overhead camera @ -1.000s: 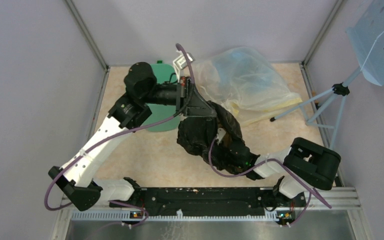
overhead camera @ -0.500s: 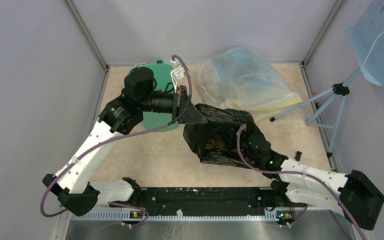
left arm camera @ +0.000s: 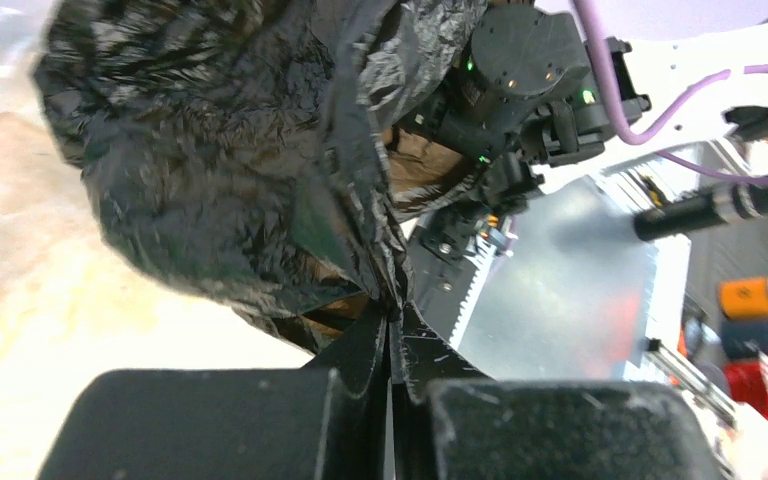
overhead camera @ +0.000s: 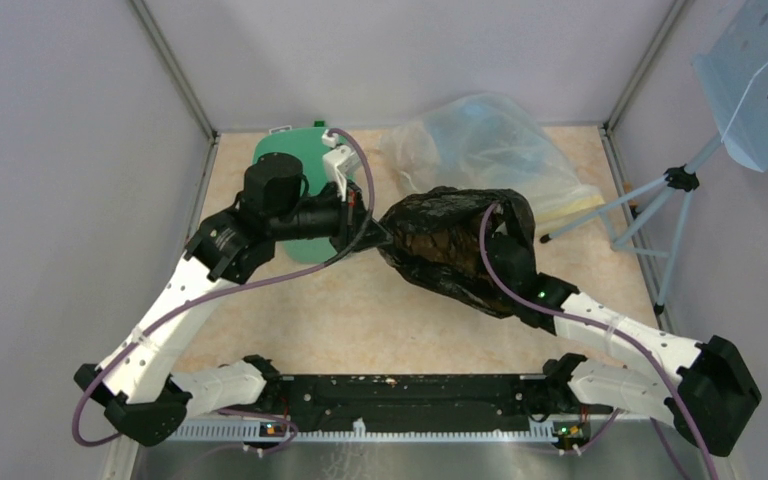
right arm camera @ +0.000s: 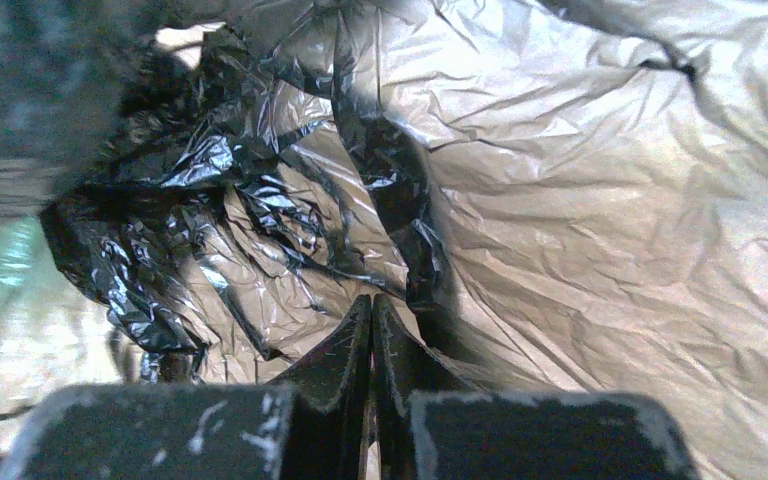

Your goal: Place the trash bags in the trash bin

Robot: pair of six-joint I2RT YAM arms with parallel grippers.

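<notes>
Both arms have spread the black bag (overhead camera: 440,250) wider. It's now stretched between them over the worktop (overhead camera: 310,300), just right of the bin. Left fingers (left arm camera: 365,345) are pinched tight on its edge. Right fingers (right arm camera: 345,360) are clamped on plastic inside it.

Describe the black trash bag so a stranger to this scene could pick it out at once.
On the beige table, look right of the mint-green trash bin at the far left, in front of the big clear-yellowish plastic bag. There the black trash bag is held between the left gripper and right gripper. It is the only opaque, glossy black, crinkled plastic there.
</notes>
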